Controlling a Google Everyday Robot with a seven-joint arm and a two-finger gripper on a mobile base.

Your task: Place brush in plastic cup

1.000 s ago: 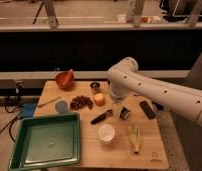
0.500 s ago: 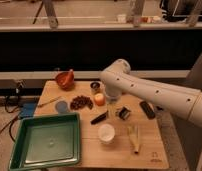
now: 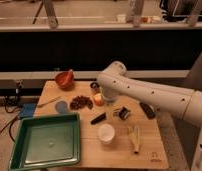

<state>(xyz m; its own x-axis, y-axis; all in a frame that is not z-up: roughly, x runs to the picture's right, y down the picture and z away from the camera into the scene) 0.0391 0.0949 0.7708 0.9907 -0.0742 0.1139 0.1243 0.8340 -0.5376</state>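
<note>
Presently the end effector (image 3: 108, 96) is held near the far edge of the surface (image 3: 154, 145), its grip state indiscernible. The brush (image 3: 123, 113) is laid mid-surface beside it, the plastic cup (image 3: 61, 106) toward the left edge.

claw (image 3: 109, 98) behind brush (image 3: 122, 113), plastic cup (image 3: 61, 106) left

I had one camera to work from; it sat high, in front of the wooden table (image 3: 154, 145), and looked down at a slant across the top toward the dark wall behind; the whole tabletop fitted in at a middling distance, with the green tray (image 3: 44, 142) nearest the lens at lower left; the white arm (image 3: 159, 97) ran in from the right edge and stretched left over the middle; the gripper (image 3: 109, 96) hung at its end above the table's rear centre, mostly tucked under the wrist.
</note>
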